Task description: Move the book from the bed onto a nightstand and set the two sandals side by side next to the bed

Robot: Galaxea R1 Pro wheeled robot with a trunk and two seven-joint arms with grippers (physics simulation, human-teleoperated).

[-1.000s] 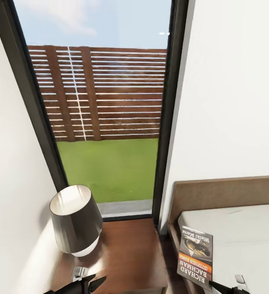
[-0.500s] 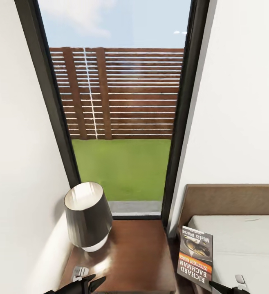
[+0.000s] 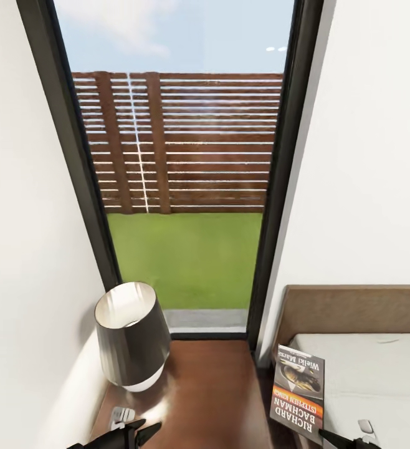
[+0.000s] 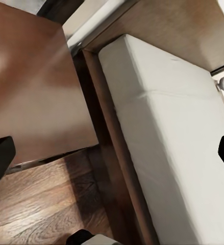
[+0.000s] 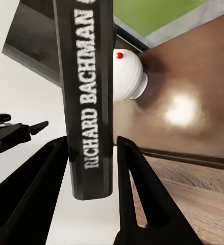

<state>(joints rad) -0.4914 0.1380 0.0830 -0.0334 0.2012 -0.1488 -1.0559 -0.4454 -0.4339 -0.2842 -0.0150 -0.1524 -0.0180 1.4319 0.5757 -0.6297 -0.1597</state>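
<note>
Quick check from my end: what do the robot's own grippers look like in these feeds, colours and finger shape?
The right gripper has two matte black fingers, long, flat-sided and tapering toward the tips. In the head view the left gripper is also black, ending in pointed tips, with a small pale grey ribbed part behind it. A similar small grey-white part sits by the right arm at the frame's bottom edge. No cables or markings are visible.

Panning leftward, then settling: window [image 3: 186, 187], lamp [image 3: 132, 337] and nightstand [image 3: 211, 399] sliding sideways, bed [image 3: 361, 374] sinking lower in frame.
</note>
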